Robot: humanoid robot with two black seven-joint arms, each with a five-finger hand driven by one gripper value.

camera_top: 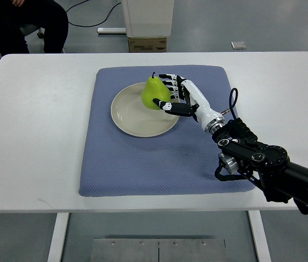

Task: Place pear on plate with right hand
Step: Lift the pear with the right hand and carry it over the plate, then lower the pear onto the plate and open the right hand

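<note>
One arm is in view, entering from the right edge across the near corner of the white bench and the blue mat; no left arm appears. At its end the robot hand is closed on the pear, thumb against the near flank and fingers wrapped round the right side. The pear stands upright, stem up, over the far right part of the cream plate, which lies on the mat. Whether its base already rests on the plate cannot be told. Risk, as judged from this pose: a pear is bottom-heavy with a rounded base, so releasing it before it is settled, or dragging a finger across it on opening, could tip it and roll it over the low rim onto the mat. The position near the plate's far edge leaves little margin. Beyond the bench, a seated person's dark trouser leg and a white cabinet show.
</note>
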